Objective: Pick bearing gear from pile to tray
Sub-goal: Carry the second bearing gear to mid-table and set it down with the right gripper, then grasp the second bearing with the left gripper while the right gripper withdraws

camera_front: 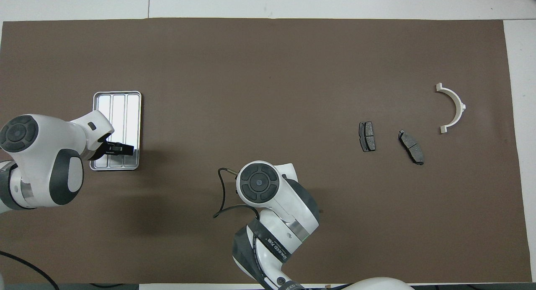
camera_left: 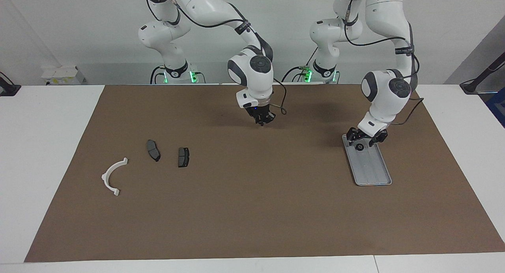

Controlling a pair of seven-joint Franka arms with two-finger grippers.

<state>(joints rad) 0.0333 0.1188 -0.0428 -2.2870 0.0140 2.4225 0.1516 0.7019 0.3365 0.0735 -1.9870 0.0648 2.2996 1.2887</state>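
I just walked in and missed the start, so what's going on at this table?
The left gripper is low over the robots' end of the metal tray, fingers open, with a small black round part lying on the tray just beneath it. The right gripper hangs closed, most likely on a small part, over the bare brown mat mid-table. Toward the right arm's end of the table, two dark brake pads and a white curved bracket lie on the mat.

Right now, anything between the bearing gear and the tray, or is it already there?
Nothing visible in the way. The small black bearing gear already lies in the tray, at the tray's end nearer the robots. The left gripper is right over it, fingers apart. The right gripper hangs over bare mat mid-table.
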